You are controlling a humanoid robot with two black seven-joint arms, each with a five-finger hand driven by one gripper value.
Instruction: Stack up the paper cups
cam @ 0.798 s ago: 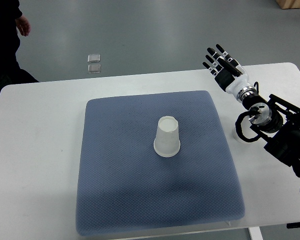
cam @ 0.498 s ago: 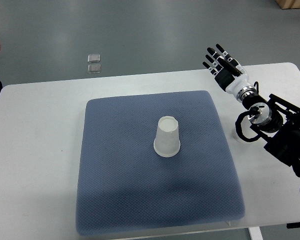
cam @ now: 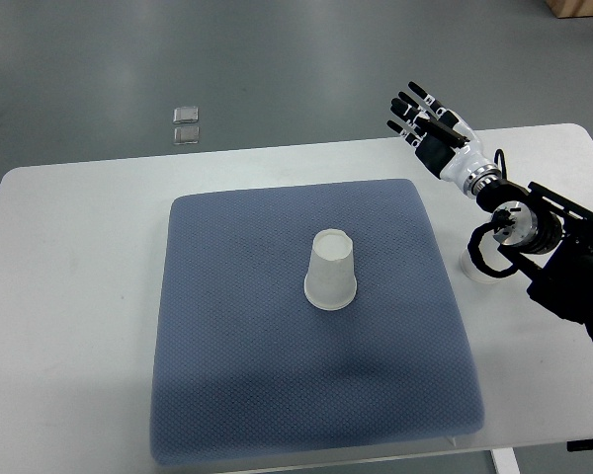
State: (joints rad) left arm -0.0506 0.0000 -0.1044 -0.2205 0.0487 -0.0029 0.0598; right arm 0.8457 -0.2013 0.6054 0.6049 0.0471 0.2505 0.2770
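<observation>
Paper cup (cam: 331,272), white, upside down with its wide rim on the cloth and its narrow base up, stands near the centre of the square blue-grey quilted mat (cam: 237,375). Mat lies on the white rectangular table (cam: 79,296) and covers most of its middle. My right hand (cam: 430,126), black fingers on a white palm and wrist, is at the far right of the table, raised over the far edge just beyond the mat's far right corner. Fingers are spread and extended, pointing up and to the far left; nothing is held. Hand is well apart from the cup. My right forearm (cam: 549,252), black with exposed cabling, runs from the wrist toward the right edge of the frame. Under the forearm, on bare table just right of the mat, a second white object (cam: 471,265) shows partly; it may be another paper cup, but most of it is hidden by the arm, so I cannot tell. On the grey floor (cam: 306,59) beyond the table, far left, sit two small clear square pieces (cam: 186,123) close together.
</observation>
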